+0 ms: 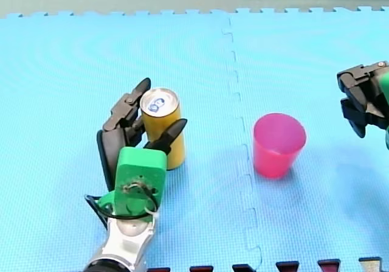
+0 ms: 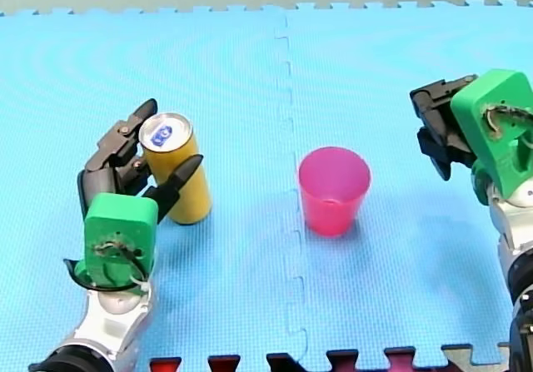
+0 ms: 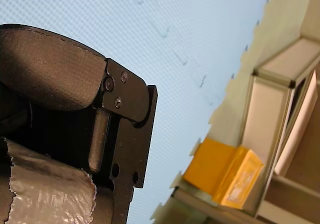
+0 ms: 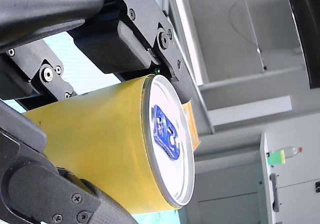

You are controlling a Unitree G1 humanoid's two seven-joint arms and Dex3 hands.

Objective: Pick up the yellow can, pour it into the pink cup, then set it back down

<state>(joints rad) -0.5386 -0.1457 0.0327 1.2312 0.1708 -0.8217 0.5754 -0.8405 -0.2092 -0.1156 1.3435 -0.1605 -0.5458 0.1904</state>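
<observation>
L hand (image 1: 118, 141) grips yellow can (image 1: 159, 125), upright, long axis vertical, top up; R hand (image 2: 445, 126) open, near pink cup (image 2: 333, 190)

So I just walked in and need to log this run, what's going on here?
The robot's left hand has its fingers around the yellow can, which stands upright on the blue foam mat. The pink cup stands upright to its right, apart from it. The right hand holds nothing, out beyond the cup. The pouring is already done.
</observation>
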